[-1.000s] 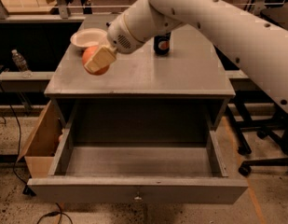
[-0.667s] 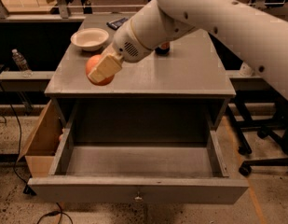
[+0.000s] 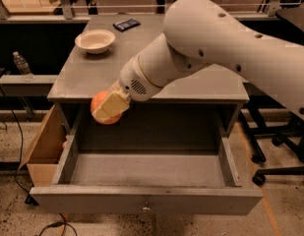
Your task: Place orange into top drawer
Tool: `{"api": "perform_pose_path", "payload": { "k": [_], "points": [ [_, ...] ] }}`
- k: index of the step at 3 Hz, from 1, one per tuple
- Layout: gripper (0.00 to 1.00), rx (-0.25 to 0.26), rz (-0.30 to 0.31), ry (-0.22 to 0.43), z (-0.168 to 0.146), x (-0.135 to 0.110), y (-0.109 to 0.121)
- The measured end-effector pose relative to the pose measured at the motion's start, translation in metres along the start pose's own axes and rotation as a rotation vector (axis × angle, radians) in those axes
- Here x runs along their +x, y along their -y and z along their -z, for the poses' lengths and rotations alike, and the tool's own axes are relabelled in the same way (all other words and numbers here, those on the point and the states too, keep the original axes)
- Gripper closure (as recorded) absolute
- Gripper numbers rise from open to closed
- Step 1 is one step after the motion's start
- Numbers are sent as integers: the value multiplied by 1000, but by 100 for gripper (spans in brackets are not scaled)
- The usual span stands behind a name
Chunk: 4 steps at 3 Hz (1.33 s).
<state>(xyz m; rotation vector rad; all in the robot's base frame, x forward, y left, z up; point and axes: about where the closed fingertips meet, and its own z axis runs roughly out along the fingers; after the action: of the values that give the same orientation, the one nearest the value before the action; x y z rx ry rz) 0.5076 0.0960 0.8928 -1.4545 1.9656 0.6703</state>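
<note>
Orange [image 3: 97, 103] was pinched in gripper [image 3: 108, 110], hanging over the back-left corner of the open drawer [image 3: 146, 200], level with the table [image 3: 85, 77] front edge. Bowl [image 3: 95, 34] sat on the table, back left. Box [image 3: 41, 151] stood against the drawer's left side.

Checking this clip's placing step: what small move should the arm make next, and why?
Probably lower it while easing right. The gripper holds the orange above the open top drawer, close to its left wall, so the fruit is not yet inside.
</note>
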Motion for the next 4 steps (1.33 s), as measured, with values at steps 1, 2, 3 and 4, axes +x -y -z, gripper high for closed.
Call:
{"api": "perform_pose_path", "payload": {
  "k": [1,2,3,4],
  "points": [
    [100,-7,-55,-18,-18,22,-16],
    [100,15,-94,-42,-44,38,-20],
    [100,45,-121,-57,-79,48,-12],
    [100,52,-131,-59,-109,55,-2]
  ]
}}
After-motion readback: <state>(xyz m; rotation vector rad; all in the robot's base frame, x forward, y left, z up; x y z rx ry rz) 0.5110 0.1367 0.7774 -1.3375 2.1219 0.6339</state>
